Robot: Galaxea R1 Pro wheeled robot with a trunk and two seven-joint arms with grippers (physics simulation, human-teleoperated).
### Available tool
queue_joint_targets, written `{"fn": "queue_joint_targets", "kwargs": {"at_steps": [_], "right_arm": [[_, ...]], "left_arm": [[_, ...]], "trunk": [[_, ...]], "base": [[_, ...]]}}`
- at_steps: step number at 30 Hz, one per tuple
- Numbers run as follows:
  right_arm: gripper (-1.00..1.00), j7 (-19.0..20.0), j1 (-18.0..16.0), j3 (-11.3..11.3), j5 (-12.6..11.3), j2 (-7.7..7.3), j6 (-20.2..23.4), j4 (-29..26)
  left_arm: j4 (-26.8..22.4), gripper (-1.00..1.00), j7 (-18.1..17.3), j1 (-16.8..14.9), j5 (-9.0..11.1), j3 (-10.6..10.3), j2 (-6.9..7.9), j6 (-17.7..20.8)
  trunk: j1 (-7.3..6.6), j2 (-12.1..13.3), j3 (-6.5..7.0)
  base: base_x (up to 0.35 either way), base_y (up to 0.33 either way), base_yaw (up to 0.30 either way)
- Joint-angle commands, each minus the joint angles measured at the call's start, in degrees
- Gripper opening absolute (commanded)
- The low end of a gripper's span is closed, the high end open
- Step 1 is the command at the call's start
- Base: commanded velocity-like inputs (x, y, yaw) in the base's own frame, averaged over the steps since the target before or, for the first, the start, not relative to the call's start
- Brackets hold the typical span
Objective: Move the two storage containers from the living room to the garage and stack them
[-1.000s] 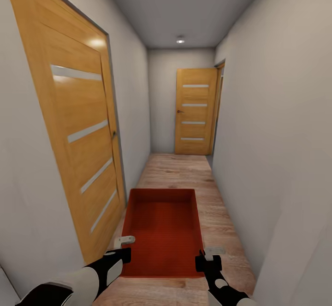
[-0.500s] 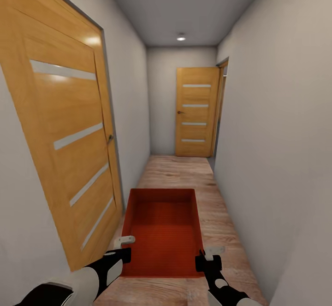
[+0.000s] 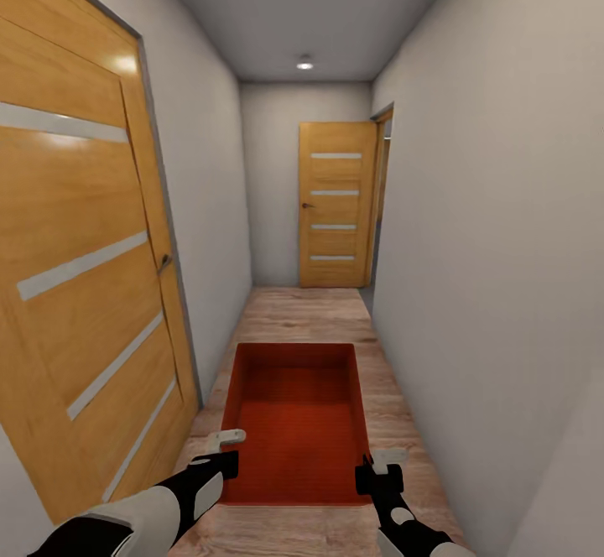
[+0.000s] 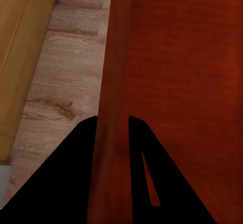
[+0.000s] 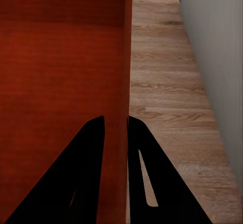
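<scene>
One storage container (image 3: 295,419), orange-red, lidless, open side up: carried level in front of the robot, above the wood-plank floor (image 3: 310,314) of a narrow hallway. Left gripper (image 4: 112,133): fingers clamped across the container's left wall, one inside, one outside. Right gripper (image 5: 115,130): same pinch on the right wall. Surroundings: pale walls (image 3: 478,205); wooden door (image 3: 75,272) close on the left; second door (image 3: 335,205) at the far end; ceiling light (image 3: 305,63).
</scene>
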Motion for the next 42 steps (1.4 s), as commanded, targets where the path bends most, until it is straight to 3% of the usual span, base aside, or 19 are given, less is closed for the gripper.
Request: {"fn": "queue_joint_targets", "kwargs": {"at_steps": [1, 42], "right_arm": [[-1.0, -0.64, -0.02, 0.09, 0.17, -0.57, -0.06, 0.04], [-1.0, -0.64, -0.02, 0.09, 0.08, -0.58, 0.06, 0.04]], "left_arm": [[-0.09, -1.0, 0.37, -0.1, 0.23, 2.89, 0.41, 0.01], [-0.09, -1.0, 0.37, -0.1, 0.23, 2.89, 0.41, -0.08]], "trunk": [[0.05, -0.08, -0.1], [0.05, -0.08, -0.1]], "base": [[0.323, 0.0, -0.024], [0.323, 0.0, -0.001]]}}
